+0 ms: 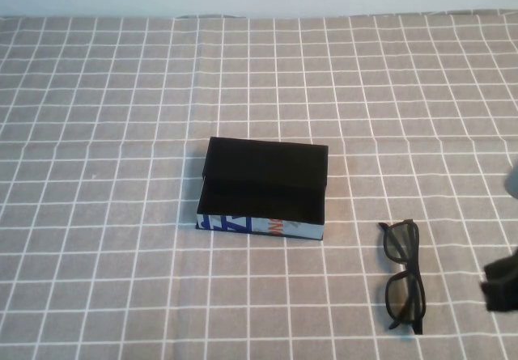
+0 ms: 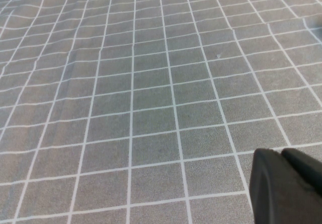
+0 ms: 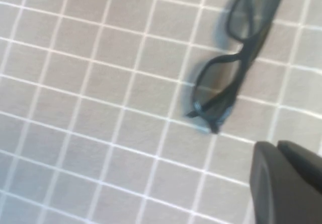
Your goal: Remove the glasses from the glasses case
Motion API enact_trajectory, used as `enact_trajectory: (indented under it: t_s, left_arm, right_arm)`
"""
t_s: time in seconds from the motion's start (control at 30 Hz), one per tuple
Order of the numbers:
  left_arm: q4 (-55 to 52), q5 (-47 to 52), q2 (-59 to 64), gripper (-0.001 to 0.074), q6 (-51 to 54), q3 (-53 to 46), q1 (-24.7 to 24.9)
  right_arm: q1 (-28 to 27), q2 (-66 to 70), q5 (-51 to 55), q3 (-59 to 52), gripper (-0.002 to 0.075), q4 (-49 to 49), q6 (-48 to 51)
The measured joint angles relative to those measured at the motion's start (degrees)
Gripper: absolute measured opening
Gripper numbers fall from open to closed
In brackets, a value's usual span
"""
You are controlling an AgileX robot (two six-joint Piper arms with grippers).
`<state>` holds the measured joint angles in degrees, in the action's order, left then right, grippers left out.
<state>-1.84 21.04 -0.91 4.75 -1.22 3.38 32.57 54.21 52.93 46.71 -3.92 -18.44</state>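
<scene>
From the high view, the glasses (image 1: 403, 275) lie on the cloth at about 4 o'clock from the open glasses case (image 1: 263, 190) — long axis running 12-to-6, right gripper (image 1: 502, 285) just beside them. My right wrist view shows them folded, nothing held. Left gripper (image 2: 287, 186) parked over bare cloth. Both claws are shut.

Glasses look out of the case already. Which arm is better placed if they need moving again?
Right. The right end effector sits just beside the glasses on the cloth, right of the open glasses case. The left end effector sees only bare cloth.
</scene>
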Motion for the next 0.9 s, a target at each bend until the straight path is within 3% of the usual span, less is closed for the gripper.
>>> enact_trajectory:
  t_s: [0.2,0.47,0.6,0.9]
  left_arm:
    - [0.0,0.0,0.0,-0.0004,0.0,0.0,0.0]
    - [0.0,0.0,0.0,-0.0004,0.0,0.0,0.0]
    - [0.0,0.0,0.0,-0.0004,0.0,0.0,0.0]
    - [0.0,0.0,0.0,-0.0004,0.0,0.0,0.0]
  right_arm:
    - [-0.7,-6.4,-8.6,-7.9,-0.0016,-4.6,0.7]
    - [-19.2,-25.9,-34.6,-31.8,-0.0016,-2.4,0.9]
    - [-24.6,-36.9,-44.4,-42.5,-0.0016,-4.4,0.9]
    - [-27.5,-54.4,-44.4,-48.3,-0.0016,-4.9,0.9]
